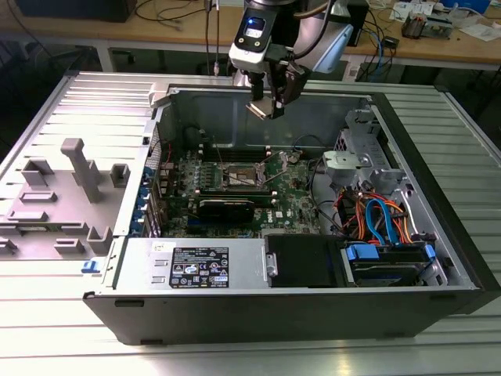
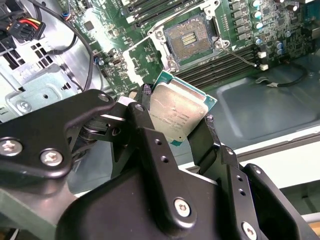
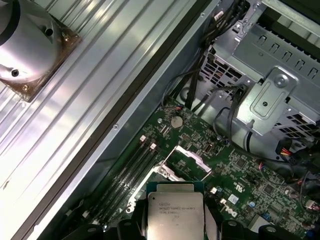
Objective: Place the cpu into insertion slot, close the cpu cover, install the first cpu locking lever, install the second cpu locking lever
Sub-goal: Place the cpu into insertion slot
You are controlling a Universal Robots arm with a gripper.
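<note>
Silver cpu (image 2: pixel 177 112) in fingers (image 2: pixel 207 142), insertion slot (image 2: pixel 191 39) uncovered in second wrist view

Print in your scene: present in four places, none of it clear enough to read out.

You have several lines of small dark print on the metal lid of the cpu (image 3: pixel 175 212). Just past one corner of the cpu in the first wrist view, white lettering (image 3: pixel 231 212) is printed on the green circuit board (image 3: pixel 260 175) beneath. In the exterior view, a lit blue display (image 1: pixel 252 33) sits just above the cpu, and a white label (image 1: pixel 200 268) with black rows and symbols lies well apart from it, on the grey metal box (image 1: pixel 156 262) by the case's near wall.
</note>
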